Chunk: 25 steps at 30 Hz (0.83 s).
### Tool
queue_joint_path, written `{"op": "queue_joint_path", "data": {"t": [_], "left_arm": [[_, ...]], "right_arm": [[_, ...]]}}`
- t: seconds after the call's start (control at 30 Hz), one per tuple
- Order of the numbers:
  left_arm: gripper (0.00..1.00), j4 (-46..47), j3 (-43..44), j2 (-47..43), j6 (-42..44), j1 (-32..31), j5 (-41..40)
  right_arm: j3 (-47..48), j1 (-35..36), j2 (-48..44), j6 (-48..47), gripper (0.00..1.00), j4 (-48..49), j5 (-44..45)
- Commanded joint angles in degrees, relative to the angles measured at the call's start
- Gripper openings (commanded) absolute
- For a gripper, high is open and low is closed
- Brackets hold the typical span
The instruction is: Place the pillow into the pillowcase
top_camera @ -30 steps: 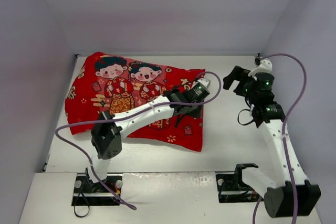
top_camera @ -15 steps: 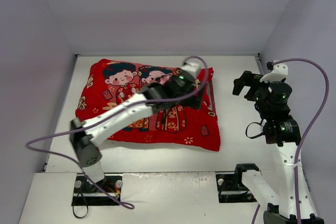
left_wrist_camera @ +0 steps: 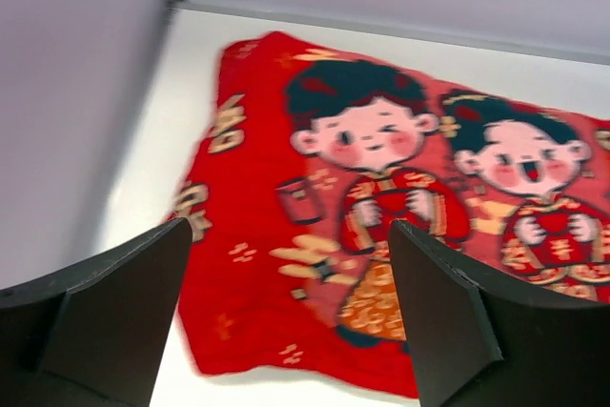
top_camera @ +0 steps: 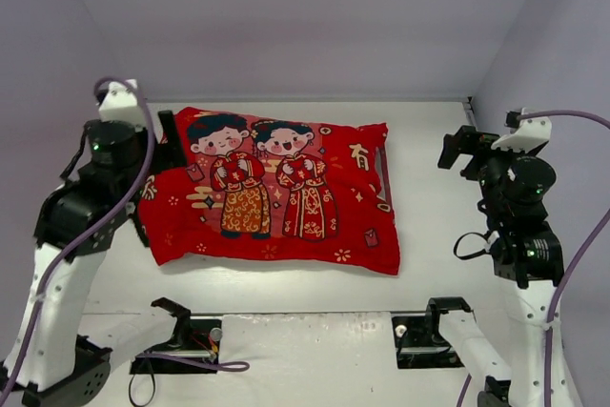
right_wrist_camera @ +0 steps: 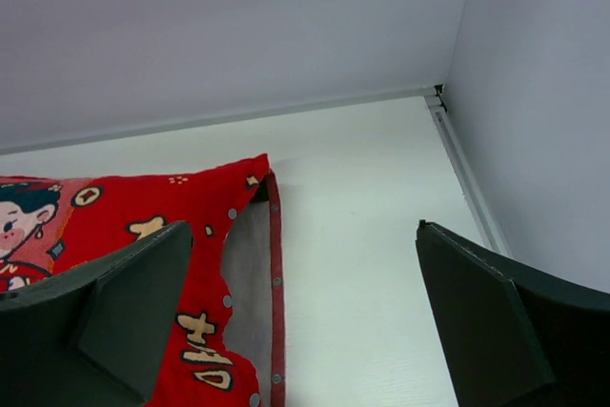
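Pillowcase (top_camera: 276, 193) lay flat on the table (top_camera: 429, 235), printed side up, plump across its whole length, so the stuffing looked done. Pillow (right_wrist_camera: 250, 274) showed only as a pale strip inside the open right end; no white stuck out past the red edge. The snap strip (right_wrist_camera: 274, 283) there gaped and was not fastened. Left gripper (left_wrist_camera: 289, 224) hung raised over the case's left end, jaws wide, nothing in them. Right gripper (right_wrist_camera: 303, 226) was up near the right wall, well apart from the case, also wide and empty. My read: insertion complete, at most the mouth left to tidy.
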Motion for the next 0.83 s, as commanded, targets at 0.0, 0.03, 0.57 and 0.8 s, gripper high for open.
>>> {"op": "queue_joint_path", "data": {"t": [0.0, 0.03, 0.57, 0.8], "left_arm": [[0.80, -4.9, -0.1, -2.4, 5.6, 0.5, -9.2], [0.80, -5.4, -0.4, -4.5, 5.4, 0.5, -10.1], [0.80, -5.3, -11.1, -21.1, -0.6, 0.4, -13.7], [0.80, -5.8, -14.1, -22.5, -2.6, 0.4, -11.5]], "right_arm": [[3.4, -0.3, -1.2, -1.1, 1.00, 3.3, 2.2], [3.7, -0.3, -1.4, -1.3, 1.00, 3.3, 2.2], [4.8, 5.0, -0.9, -3.7, 1.00, 3.3, 5.8], [3.9, 7.3, -0.8, -3.5, 1.00, 3.4, 6.3]]}}
